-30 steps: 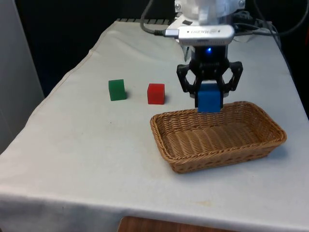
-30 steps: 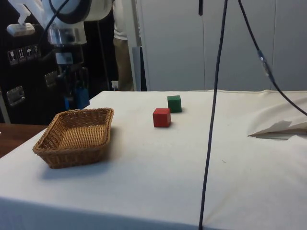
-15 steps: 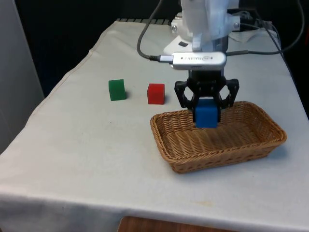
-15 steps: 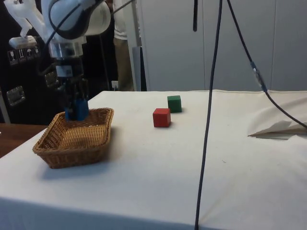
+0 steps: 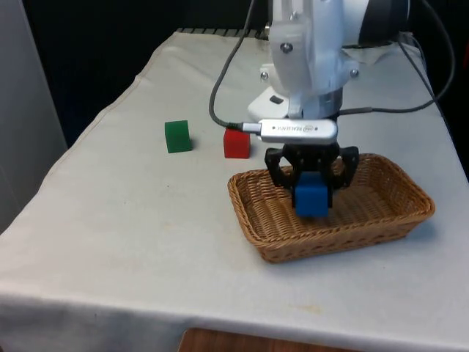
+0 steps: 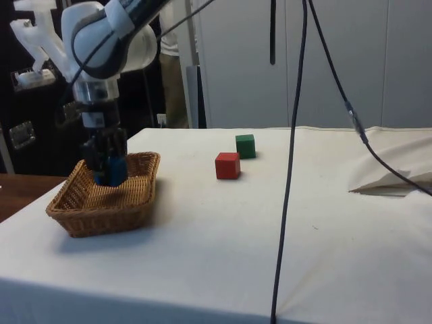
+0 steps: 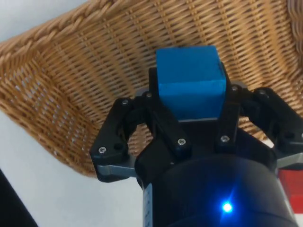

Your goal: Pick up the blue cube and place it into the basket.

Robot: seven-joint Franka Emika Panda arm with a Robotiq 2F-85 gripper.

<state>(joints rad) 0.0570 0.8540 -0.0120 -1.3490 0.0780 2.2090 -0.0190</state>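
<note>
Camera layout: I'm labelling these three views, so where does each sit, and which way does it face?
Front view: across the table, facing the arm; gripper holds the blue cube in the basket.
Side view: from the table's side, facing cabinets; arm above the basket.
Wrist view: on the wrist, looking down past the fingers at the cube.
Front and side views share the red cube and green cube.

Even indoor light; soft shadow beside basket on white cloth; black backdrop dark.

Cube: blue. Basket: tan woven wicker. Other cubes: red, green. Gripper: black. Tabletop cloth: white.
</note>
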